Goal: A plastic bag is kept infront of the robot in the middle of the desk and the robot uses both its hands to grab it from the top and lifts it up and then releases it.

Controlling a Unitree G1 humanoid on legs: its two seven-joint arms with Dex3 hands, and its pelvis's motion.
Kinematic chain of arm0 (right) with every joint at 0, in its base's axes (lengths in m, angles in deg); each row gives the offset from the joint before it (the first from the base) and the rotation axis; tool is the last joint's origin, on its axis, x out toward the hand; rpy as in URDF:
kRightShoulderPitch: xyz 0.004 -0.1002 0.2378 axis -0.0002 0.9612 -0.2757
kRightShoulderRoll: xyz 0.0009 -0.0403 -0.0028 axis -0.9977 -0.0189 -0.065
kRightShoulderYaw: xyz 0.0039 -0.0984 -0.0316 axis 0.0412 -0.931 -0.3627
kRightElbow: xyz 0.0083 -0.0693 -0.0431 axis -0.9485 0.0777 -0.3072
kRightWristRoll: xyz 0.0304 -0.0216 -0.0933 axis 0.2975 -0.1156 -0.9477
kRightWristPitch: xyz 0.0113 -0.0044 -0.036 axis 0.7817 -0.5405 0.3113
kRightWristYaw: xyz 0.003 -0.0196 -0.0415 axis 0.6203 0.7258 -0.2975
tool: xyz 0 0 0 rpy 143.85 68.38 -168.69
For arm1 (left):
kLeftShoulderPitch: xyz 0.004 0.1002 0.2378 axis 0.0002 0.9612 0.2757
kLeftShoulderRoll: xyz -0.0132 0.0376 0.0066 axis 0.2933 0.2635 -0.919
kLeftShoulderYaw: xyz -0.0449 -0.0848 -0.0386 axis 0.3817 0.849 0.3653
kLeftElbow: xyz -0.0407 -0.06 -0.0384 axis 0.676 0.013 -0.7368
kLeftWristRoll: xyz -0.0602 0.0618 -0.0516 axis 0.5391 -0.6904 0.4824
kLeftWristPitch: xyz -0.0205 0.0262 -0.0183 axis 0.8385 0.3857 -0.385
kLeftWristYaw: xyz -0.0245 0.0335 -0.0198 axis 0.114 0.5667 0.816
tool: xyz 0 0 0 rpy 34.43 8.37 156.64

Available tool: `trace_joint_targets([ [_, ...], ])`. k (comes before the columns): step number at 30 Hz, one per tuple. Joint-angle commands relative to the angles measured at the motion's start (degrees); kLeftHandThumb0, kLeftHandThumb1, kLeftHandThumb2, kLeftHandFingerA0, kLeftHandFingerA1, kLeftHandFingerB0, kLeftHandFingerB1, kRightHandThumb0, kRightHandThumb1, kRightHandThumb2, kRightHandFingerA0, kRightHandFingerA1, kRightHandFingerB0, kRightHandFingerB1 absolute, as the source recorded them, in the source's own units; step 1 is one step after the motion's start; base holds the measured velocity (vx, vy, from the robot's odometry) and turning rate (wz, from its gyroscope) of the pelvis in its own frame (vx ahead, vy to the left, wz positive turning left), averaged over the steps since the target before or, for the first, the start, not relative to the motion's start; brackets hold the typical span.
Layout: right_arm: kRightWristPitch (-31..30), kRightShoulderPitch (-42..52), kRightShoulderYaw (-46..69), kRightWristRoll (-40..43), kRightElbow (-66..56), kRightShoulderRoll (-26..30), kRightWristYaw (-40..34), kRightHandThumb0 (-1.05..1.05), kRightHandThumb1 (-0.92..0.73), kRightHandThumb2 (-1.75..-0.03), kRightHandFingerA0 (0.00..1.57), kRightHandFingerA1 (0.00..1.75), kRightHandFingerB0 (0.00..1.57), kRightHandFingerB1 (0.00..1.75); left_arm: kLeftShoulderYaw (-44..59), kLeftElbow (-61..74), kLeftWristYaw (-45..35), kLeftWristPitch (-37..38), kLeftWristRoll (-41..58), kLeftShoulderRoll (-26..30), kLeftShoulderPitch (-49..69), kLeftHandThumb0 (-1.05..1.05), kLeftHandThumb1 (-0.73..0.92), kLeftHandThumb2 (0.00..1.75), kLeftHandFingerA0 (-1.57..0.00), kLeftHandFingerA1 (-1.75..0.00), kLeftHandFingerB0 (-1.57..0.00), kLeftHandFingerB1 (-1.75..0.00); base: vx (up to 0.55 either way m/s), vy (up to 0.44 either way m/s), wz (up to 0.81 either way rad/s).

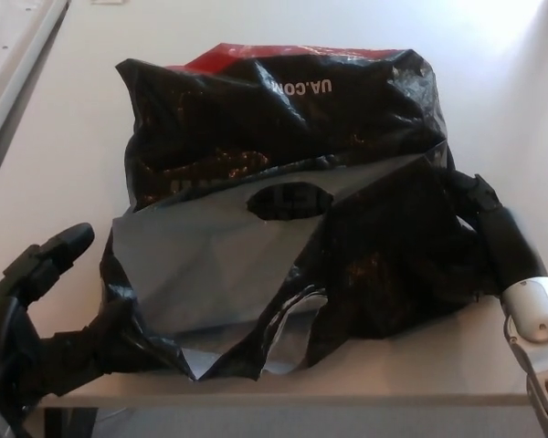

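Observation:
A crumpled black plastic bag (283, 128) lies in the middle of the desk, with a red strip along its far edge and white lettering. A grey flap (210, 265) with an oval handle hole (290, 199) faces me. My left hand (46, 319) is at the bag's near left corner. It is open: its thumb touches the black folds there, and its upper finger (53, 254) is raised clear of the bag. My right hand (479, 205) presses against the bag's right side and is partly buried in the folds.
The pale desk top (73, 155) runs out to the left, right and behind the bag. Its front edge (301, 401) lies just below the bag's near corner. A grey rail (14, 68) crosses the far left corner.

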Motion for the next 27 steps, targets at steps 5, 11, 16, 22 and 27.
trace_joint_targets([
  [5,0.35,0.67,-0.4,-0.04,-1.12,0.18,-0.99,-0.58,-0.43,-0.73,0.23,0.47,0.06,0.34,0.98,-0.21,0.94,-7.99,5.35,-0.55,-0.38,-0.47,0.5,0.57,-0.39,-0.35,-0.21,-0.29,0.0,0.0,0.0],
  [11,0.06,0.5,-0.39,0.33,-1.04,-0.01,-0.86,-0.6,-0.43,-0.75,0.22,0.47,0.05,0.34,1.09,-0.28,1.69,-12.11,7.21,-0.71,-1.1,-0.33,0.32,0.85,-0.31,-0.57,-0.08,-0.47,0.0,0.0,0.0],
  [16,-0.27,0.37,-0.35,0.39,-1.14,-0.23,-0.99,-0.54,-0.54,-0.58,0.28,0.39,0.11,0.26,0.68,-0.13,1.13,-14.98,8.33,-0.01,-1.46,-0.48,0.54,0.58,-0.46,-0.36,-0.22,-0.29,0.0,0.0,0.0],
  [22,0.62,0.24,-0.02,1.09,-0.63,-0.38,-0.86,-0.49,-0.49,-0.54,0.51,0.46,0.38,0.39,0.23,-0.56,-0.73,-17.74,11.16,0.21,-2.39,-0.43,0.55,0.58,-0.95,-1.17,-0.92,-0.55,0.0,0.0,0.0],
  [27,4.07,-0.1,2.26,4.05,1.0,-1.46,-0.57,-0.19,-0.53,-0.52,0.8,1.75,0.62,1.75,-1.16,-0.51,-3.04,-17.78,11.91,1.89,-2.8,-0.31,0.59,0.57,-0.92,-1.75,-0.69,-1.75,0.0,0.0,0.0],
])
